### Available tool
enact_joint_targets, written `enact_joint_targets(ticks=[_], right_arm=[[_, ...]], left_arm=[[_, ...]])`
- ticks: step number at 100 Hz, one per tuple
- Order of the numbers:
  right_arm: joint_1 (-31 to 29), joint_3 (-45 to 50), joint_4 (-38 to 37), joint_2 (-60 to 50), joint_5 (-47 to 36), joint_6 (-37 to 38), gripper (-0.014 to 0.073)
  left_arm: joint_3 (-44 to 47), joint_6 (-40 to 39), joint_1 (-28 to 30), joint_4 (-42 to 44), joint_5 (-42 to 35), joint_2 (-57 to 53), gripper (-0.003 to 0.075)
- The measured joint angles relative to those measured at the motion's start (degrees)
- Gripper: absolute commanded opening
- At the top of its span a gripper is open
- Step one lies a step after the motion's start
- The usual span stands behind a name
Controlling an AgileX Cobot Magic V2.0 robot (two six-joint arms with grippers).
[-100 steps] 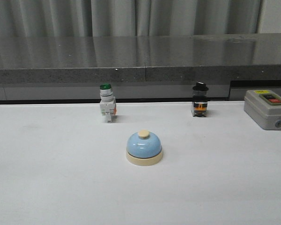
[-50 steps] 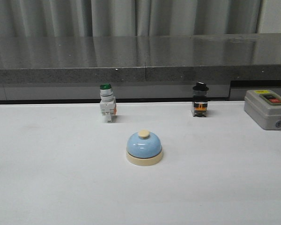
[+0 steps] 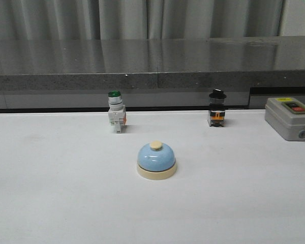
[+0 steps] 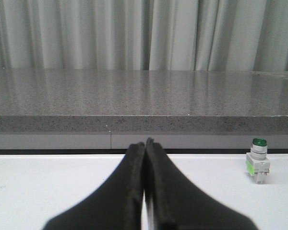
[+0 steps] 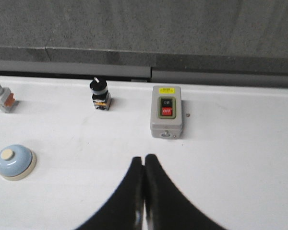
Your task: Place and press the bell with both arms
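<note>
The light-blue bell (image 3: 156, 160) with a cream base and cream button stands upright on the white table, near the middle of the front view. It also shows in the right wrist view (image 5: 14, 162), well off to the side of my right gripper (image 5: 144, 158), which is shut and empty above the table. My left gripper (image 4: 145, 143) is shut and empty; the bell does not show in its view. Neither arm shows in the front view.
A green-capped white push switch (image 3: 115, 112) and a black-capped switch (image 3: 217, 108) stand at the back of the table. A grey box with red and black buttons (image 3: 290, 118) sits at the back right. A dark stone ledge (image 3: 152, 63) runs behind the table.
</note>
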Motion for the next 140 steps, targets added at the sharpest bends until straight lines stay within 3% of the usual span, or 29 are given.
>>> enact_joint_targets(ticks=[51, 87, 140], right_arm=[[1.83, -2.30, 7.18, 16.19, 3.71, -0.73, -0.0060], [12.31, -6.88, 7.44, 35.21, -1.26, -0.84, -0.0060], [24.90, -25.83, 7.53, 61.24, -2.20, -0.84, -0.0060]], left_arm=[[0.00, 0.00, 0.00, 0.00, 0.00, 0.00, -0.0020], [0.00, 0.00, 0.00, 0.00, 0.00, 0.00, -0.0020], [0.00, 0.00, 0.00, 0.00, 0.00, 0.00, -0.0020]])
